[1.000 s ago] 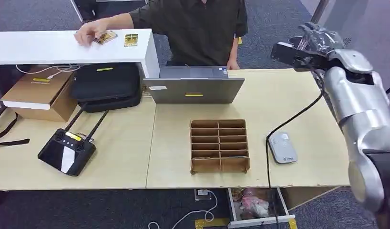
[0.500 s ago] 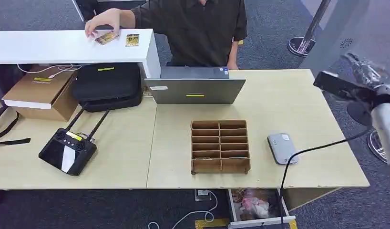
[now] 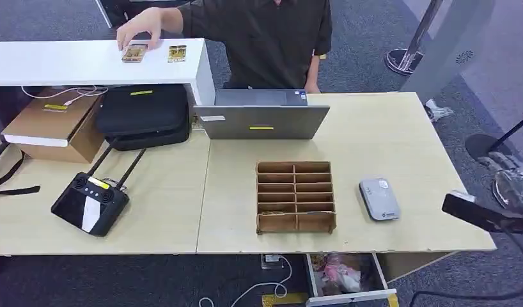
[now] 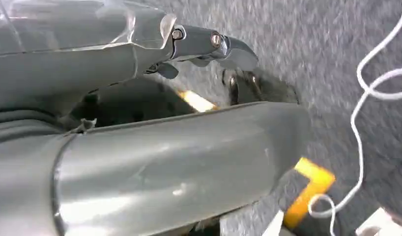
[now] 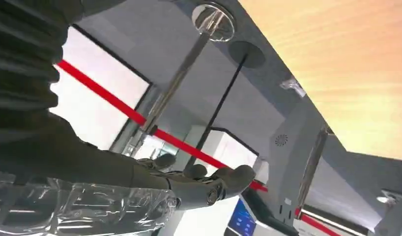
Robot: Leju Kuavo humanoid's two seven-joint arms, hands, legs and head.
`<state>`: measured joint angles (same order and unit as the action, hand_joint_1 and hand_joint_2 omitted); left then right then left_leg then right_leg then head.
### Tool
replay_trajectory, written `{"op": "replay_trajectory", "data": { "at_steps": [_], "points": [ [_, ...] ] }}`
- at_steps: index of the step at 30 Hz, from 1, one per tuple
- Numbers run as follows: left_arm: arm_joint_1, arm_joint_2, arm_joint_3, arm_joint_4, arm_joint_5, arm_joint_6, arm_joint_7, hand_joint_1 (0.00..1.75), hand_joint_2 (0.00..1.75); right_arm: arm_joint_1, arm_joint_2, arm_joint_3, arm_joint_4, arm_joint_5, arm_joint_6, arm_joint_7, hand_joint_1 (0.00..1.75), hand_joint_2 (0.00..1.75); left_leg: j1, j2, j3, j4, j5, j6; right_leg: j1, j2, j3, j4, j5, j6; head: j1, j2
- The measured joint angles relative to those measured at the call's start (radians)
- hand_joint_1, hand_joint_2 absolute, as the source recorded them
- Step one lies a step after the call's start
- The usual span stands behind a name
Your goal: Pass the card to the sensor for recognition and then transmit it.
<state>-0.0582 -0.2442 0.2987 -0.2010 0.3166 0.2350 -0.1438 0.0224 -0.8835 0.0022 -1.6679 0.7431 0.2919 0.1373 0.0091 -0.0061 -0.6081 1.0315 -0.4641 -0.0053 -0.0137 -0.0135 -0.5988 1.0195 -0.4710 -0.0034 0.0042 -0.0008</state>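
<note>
Two cards lie on the white shelf at the far left, one under a person's hand. They are well apart from the right hand, which shows at the right edge beyond the bench, its fingers stretched out, grasping nothing. The left hand hangs over grey carpet, fingers empty. The grey sensor lies right of the wooden divider box.

Right robot hand blurred, cut off at edge.
</note>
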Motion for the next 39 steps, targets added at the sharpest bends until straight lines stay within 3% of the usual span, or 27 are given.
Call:
{"op": "replay_trajectory", "data": {
  "at_steps": [5,9,12,16,19,25,29,33,39],
  "points": [
    [0.003,-0.003,0.010,-0.001,0.016,-0.010,-0.010,0.00,0.00,0.033,-0.036,-0.047,-0.093,-0.009,0.060,-0.009,0.00,1.75,-0.001,0.005,0.002,0.000,0.000,0.001,-0.001,0.004,0.000,0.000,0.000,0.000,-0.001,0.000],
    [0.005,-0.002,0.022,-0.001,0.026,-0.022,-0.017,0.00,0.00,-0.037,-0.087,-0.023,-0.118,-0.057,0.151,-0.015,0.00,1.75,-0.001,0.006,0.002,0.000,0.000,0.000,-0.001,0.006,0.000,0.000,0.001,0.000,-0.001,0.000],
    [0.005,-0.002,0.024,-0.001,0.034,-0.025,-0.022,0.00,0.00,-0.138,-0.114,0.033,-0.120,-0.085,0.196,-0.011,0.00,1.75,-0.001,0.007,0.004,0.000,0.001,0.000,-0.001,0.006,0.001,0.000,0.001,0.000,0.000,0.000],
    [0.004,-0.003,0.025,-0.003,0.040,-0.027,-0.028,0.00,0.00,-0.284,-0.112,0.170,-0.110,-0.082,0.181,0.006,0.00,1.75,-0.001,0.007,0.004,0.000,0.001,0.000,-0.001,0.007,0.001,0.001,0.001,0.000,0.000,0.000],
    [0.004,-0.003,0.025,-0.007,0.040,-0.028,-0.030,0.00,0.00,-0.353,-0.067,0.302,-0.072,-0.032,0.108,0.024,0.00,1.75,0.000,0.006,0.004,0.000,0.001,-0.001,0.000,0.006,0.002,0.001,0.001,0.000,-0.001,0.000],
    [0.004,-0.003,0.025,-0.016,0.037,-0.027,-0.030,0.00,0.00,-0.361,0.083,0.451,0.014,0.067,-0.031,0.064,0.00,1.75,0.000,0.005,0.004,0.000,0.002,-0.002,0.001,0.005,0.002,0.001,0.001,0.000,-0.001,0.000],
    [0.004,-0.007,0.025,-0.021,0.033,-0.027,-0.030,0.00,0.00,-0.330,0.198,0.480,0.052,0.118,-0.090,0.102,0.00,1.75,0.001,0.005,0.004,0.000,0.002,-0.002,0.001,0.005,0.002,0.001,0.000,-0.001,0.000,0.000],
    [0.005,-0.008,0.025,-0.026,0.017,-0.022,-0.029,0.00,0.00,-0.266,0.290,0.485,0.068,0.198,-0.093,0.142,0.00,1.75,0.001,0.004,0.003,-0.001,0.002,-0.002,0.001,0.004,0.001,0.001,0.000,-0.001,-0.001,0.000],
    [0.006,-0.008,0.025,-0.029,0.003,-0.019,-0.027,0.00,0.00,-0.171,0.341,0.459,0.059,0.239,-0.089,0.158,0.00,1.75,0.001,0.004,0.003,-0.001,0.002,-0.002,0.000,0.004,0.001,0.001,0.000,-0.001,0.000,0.000]
  ]
}}
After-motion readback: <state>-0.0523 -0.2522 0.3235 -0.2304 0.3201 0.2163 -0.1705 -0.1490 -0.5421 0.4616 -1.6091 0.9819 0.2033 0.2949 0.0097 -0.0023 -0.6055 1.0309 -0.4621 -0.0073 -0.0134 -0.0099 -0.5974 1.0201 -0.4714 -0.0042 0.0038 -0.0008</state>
